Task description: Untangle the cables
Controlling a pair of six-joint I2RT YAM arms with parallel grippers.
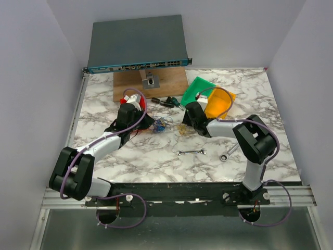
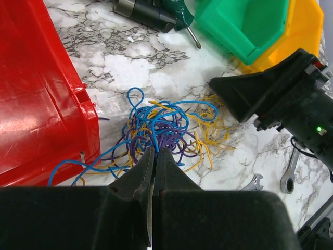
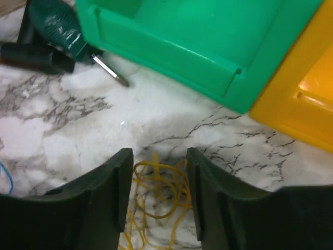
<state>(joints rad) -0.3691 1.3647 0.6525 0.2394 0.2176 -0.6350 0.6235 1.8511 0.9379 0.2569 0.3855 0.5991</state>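
Observation:
The cables [image 2: 166, 130] are a small knot of thin blue, purple and yellow wires on the marble table; they also show in the top view [image 1: 161, 125]. My left gripper [image 2: 154, 152] is shut on blue and purple strands at the knot's near edge; it shows in the top view [image 1: 150, 123]. Loose yellow strands [image 3: 158, 195] trail off to the right. My right gripper [image 3: 158, 159] is open, its fingers low on either side of these yellow loops, and shows in the top view [image 1: 183, 126].
A red bin [image 2: 36, 94] lies left of the knot. A green bin [image 3: 197, 36] and a yellow bin [image 3: 307, 99] lie beyond the right gripper. A screwdriver [image 3: 57, 31] lies at the back. Two wrenches [image 1: 191, 152] [image 1: 229, 152] lie near the front.

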